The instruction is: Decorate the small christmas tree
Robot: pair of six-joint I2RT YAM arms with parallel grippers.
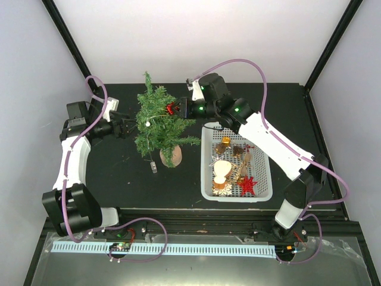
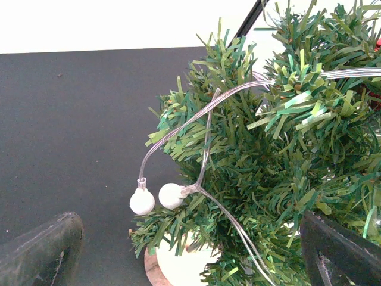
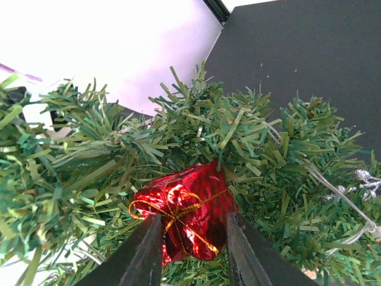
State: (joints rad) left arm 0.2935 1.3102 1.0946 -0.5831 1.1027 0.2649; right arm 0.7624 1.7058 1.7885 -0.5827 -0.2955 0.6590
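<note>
Right hand (image 3: 193, 220): fingers narrowly parted, gripping red foil gift-box ornament (image 3: 181, 202) among upper right branches of small christmas tree (image 1: 158, 122). Left hand (image 1: 125, 127): spread wide, holding nothing, at tree's left side. Tree: standing mid-table (image 1: 113, 167), left of white basket (image 1: 206, 173).

The small christmas tree (image 1: 158, 122) stands on its round brown base; dark green, bristly.

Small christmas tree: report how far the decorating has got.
Done: a light string with white bulbs lies across the small christmas tree. In hand: the right gripper pinches a red gift ornament among the branches; the left gripper hangs open beside it. Left: the red star and other ornaments in the white basket.
</note>
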